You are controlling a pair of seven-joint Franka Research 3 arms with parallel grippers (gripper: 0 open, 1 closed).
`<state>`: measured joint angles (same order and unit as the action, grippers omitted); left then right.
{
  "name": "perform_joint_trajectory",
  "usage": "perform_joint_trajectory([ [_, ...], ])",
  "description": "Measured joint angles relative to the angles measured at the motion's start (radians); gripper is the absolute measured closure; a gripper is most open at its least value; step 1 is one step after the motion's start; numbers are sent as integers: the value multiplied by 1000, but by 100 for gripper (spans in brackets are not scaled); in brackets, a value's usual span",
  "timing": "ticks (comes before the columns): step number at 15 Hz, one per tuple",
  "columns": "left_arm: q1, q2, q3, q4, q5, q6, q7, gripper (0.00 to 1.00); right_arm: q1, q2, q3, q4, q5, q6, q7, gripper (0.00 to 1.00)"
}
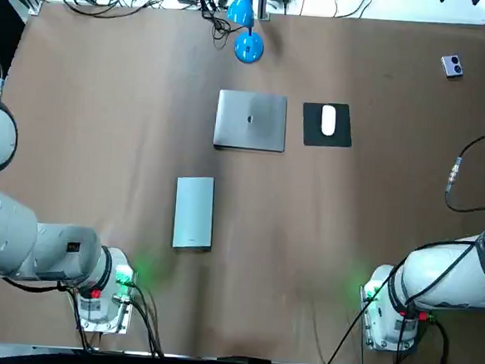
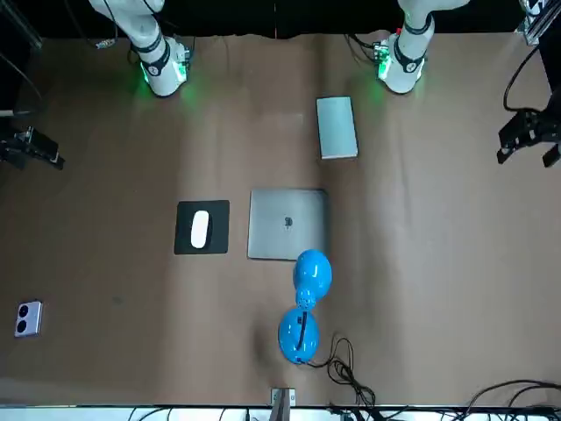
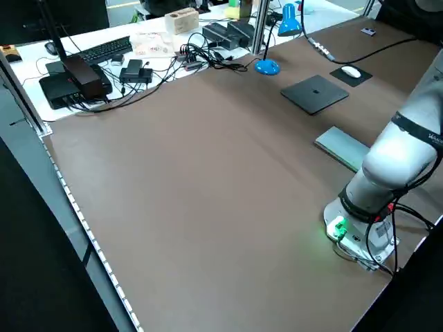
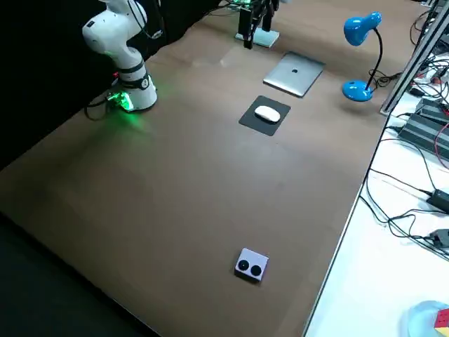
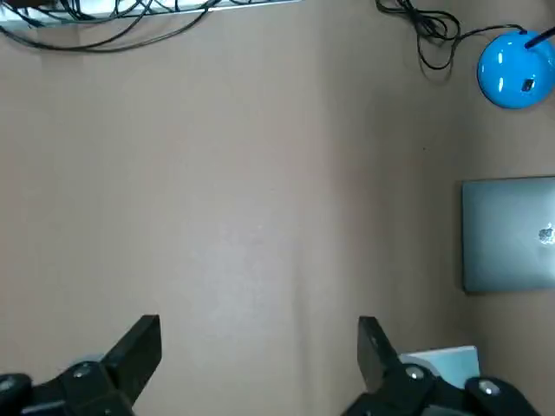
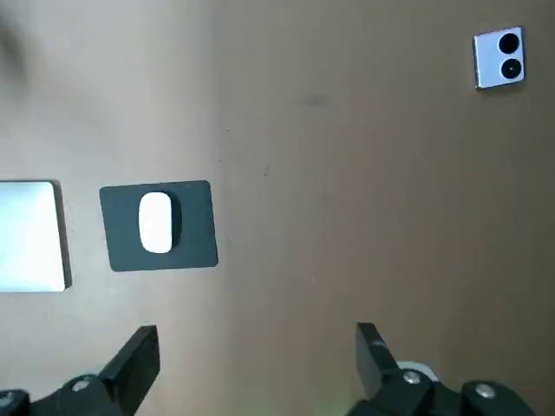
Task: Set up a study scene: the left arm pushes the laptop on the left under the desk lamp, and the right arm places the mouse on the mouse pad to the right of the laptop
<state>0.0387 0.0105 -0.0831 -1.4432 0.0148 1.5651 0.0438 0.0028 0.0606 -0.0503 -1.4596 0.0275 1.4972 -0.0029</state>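
Observation:
The closed grey laptop (image 1: 251, 120) lies flat at the middle of the table, just in front of the blue desk lamp (image 1: 248, 47), whose head (image 2: 311, 272) hangs by the laptop's far edge. To the laptop's right is the black mouse pad (image 1: 341, 136) with the white mouse (image 1: 328, 120) on it. My left gripper (image 5: 257, 351) is open and holds nothing, high above bare table left of the laptop (image 5: 512, 234). My right gripper (image 6: 256, 355) is also open with nothing in it, high above the table near the mouse (image 6: 156, 223).
A pale grey-green flat slab (image 1: 194, 213) lies nearer the arms, left of the laptop. A small pale lilac folded phone with two round camera lenses sits at the far right. Cables (image 1: 197, 4) run along the far edge behind the lamp.

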Motion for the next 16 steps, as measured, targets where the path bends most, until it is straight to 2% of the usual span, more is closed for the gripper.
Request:
perform_joint_trajectory([
  [3,4,-2,-28,0,-9,-6,-113,0,0,0,0,0,0,0,0,0],
  [5,12,-1,-55,-1,-9,-7,-126,0,0,0,0,0,0,0,0,0],
  [9,28,-1,-56,-1,-10,-8,-106,0,0,0,0,0,0,0,0,0],
  [16,28,-2,-58,1,-11,2,-188,0,0,0,0,0,0,0,0,0],
])
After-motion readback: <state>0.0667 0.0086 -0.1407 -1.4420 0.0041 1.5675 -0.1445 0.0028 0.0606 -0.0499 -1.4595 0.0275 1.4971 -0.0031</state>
